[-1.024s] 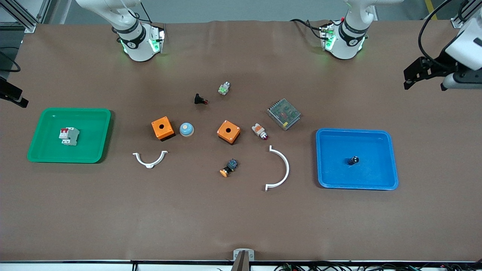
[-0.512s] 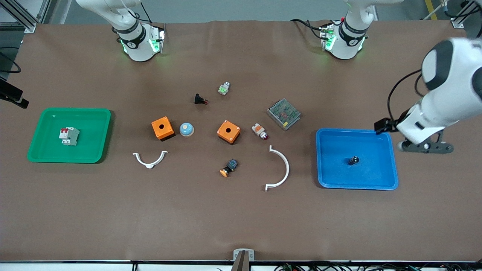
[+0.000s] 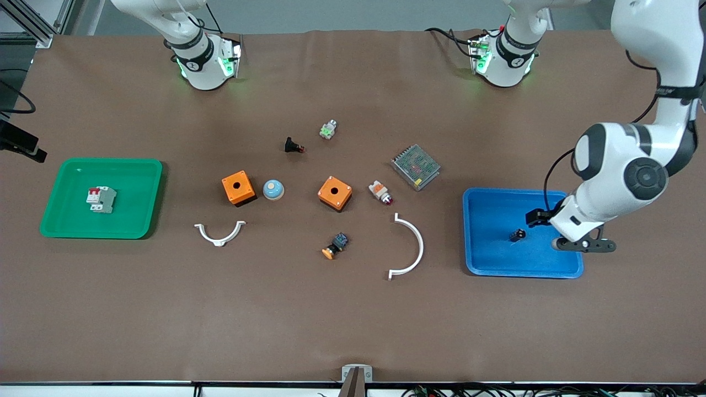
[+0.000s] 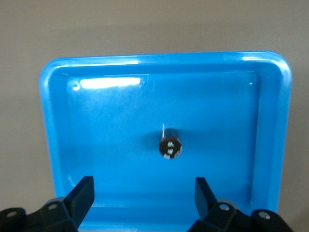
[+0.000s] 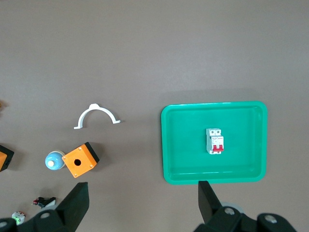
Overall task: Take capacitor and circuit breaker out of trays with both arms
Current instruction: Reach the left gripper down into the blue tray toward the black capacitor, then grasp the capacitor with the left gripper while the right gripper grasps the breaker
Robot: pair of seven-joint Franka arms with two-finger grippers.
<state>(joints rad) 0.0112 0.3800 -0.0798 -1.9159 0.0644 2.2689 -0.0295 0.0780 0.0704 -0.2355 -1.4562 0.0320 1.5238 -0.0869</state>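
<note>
Two trays: capacitor (image 3: 517, 235) blue, breaker (image 3: 101, 199) green.

I can't read any text, brand, number or sign from here. The breaker (image 5: 215, 141) shows only its red levers on a pale face, and the capacitor (image 4: 170, 148) just a few pale marks on its end.
</note>
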